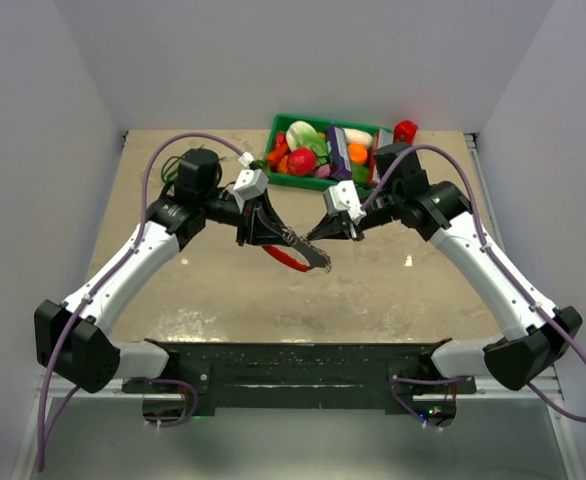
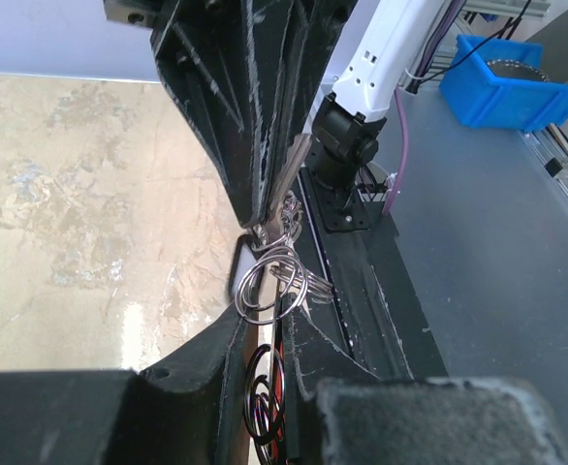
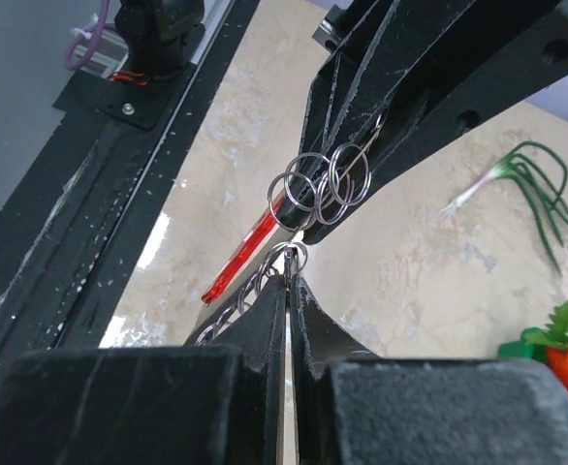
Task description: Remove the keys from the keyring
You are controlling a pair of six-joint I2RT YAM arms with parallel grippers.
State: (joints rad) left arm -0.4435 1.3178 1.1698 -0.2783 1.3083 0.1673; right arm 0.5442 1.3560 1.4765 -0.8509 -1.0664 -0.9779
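The keyring is a cluster of thin silvery rings hanging in the air between my two grippers, with its red curved tag slanting down below it. In the top view the bunch and the tag sit mid-table. My left gripper is shut on the tag and a dark ring, and silvery rings stick out above its tips. My right gripper is shut on the edge of one of the thin silvery rings. Keys cannot be made out.
A green basket of toy vegetables stands at the back of the table, with a red toy beside it. A toy spring onion lies on the table nearby. The black base rail runs along the near edge.
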